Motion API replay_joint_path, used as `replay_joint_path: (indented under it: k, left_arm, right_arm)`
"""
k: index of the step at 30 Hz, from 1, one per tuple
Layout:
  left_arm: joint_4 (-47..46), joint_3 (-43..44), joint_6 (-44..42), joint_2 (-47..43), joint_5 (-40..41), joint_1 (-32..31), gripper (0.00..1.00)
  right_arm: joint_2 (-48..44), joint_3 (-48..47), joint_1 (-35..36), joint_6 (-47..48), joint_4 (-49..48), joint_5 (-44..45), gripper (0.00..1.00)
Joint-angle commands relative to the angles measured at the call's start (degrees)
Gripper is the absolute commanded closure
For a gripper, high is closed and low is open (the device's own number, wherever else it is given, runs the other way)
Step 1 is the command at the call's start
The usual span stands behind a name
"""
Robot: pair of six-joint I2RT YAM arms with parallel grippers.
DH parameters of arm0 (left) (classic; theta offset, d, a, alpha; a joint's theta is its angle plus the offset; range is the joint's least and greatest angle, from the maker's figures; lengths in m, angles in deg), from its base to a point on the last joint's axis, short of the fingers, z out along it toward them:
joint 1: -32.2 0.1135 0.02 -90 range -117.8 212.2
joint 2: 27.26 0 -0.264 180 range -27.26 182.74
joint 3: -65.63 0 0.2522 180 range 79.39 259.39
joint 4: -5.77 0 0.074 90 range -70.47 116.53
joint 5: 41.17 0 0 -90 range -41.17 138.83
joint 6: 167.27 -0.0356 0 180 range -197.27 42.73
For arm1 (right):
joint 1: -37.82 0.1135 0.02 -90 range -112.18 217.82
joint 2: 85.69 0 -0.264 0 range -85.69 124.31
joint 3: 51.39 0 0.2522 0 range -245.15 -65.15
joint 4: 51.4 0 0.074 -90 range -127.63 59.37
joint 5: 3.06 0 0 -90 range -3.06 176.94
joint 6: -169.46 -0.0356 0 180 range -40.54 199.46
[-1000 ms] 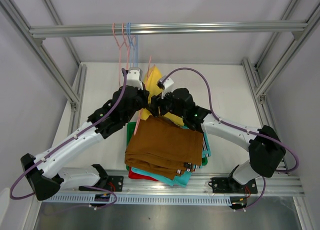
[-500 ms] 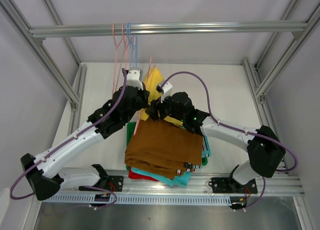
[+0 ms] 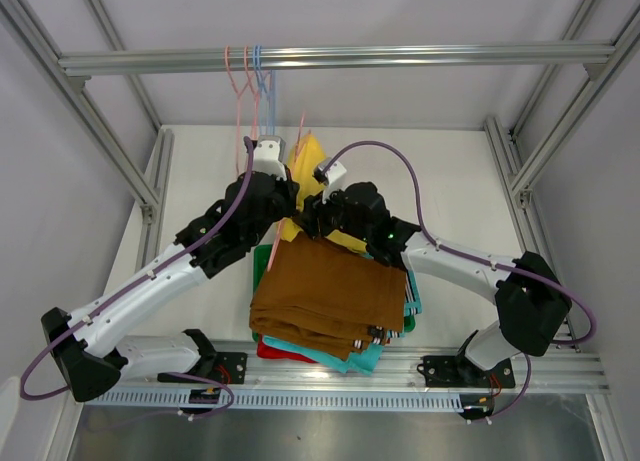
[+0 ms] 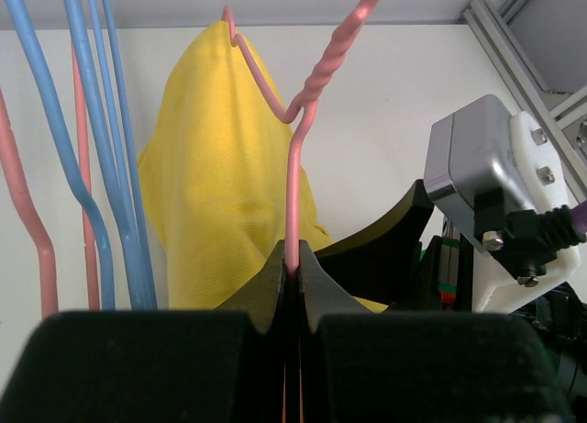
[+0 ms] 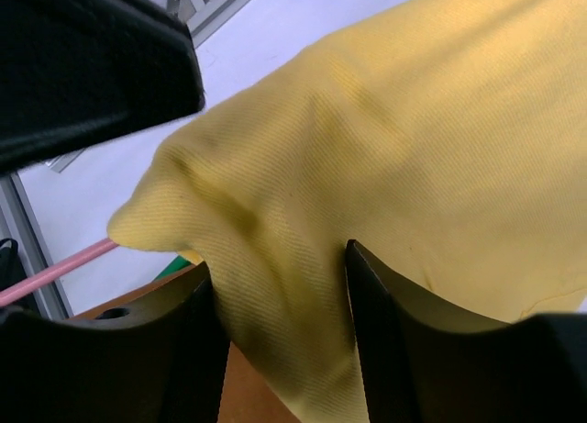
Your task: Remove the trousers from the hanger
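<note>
My left jaws are clenched on the pink hanger (image 4: 293,198). Right jaws are pinching the yellow trousers (image 5: 413,166), which hang on that hanger just behind the stacked brown trousers (image 3: 330,291).

One high view, two wrist close-ups.
The top camera sits above and behind the arms (image 3: 150,281), well back, looking down and forward over the table (image 3: 450,181) and rail (image 3: 400,54). The left wrist camera looks out over the left gripper (image 4: 292,258) toward the far wall (image 4: 413,1), very near the pink hanger (image 4: 295,166). The right wrist camera looks past the right gripper (image 5: 280,258), so near that the yellow pair (image 5: 413,120) fills most of its frame. All three views share the yellow pair; the left wrist view also takes in the right wrist (image 4: 486,203).
</note>
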Motion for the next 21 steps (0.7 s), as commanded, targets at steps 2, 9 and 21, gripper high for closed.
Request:
replay_joint_path:
  k: [2,9,21]
  left_arm:
    - [-2.11,2.38,-0.87,-0.83,-1.52,-0.55,1.00]
    - [-2.28,2.47,-0.95,-0.92,-1.52,-0.55,1.00]
    - [-2.28,2.47,-0.95,-1.36,-1.26,-0.55,1.00]
  right_arm:
    - [-0.03,-4.00,-0.08,0.38,-2.63,-0.65,0.50]
    - [0.76,-4.79,0.01,-0.06,-3.07,-1.27,0.57]
    - [2.17,-4.53,1.15,-0.15,-4.56,0.84,0.64]
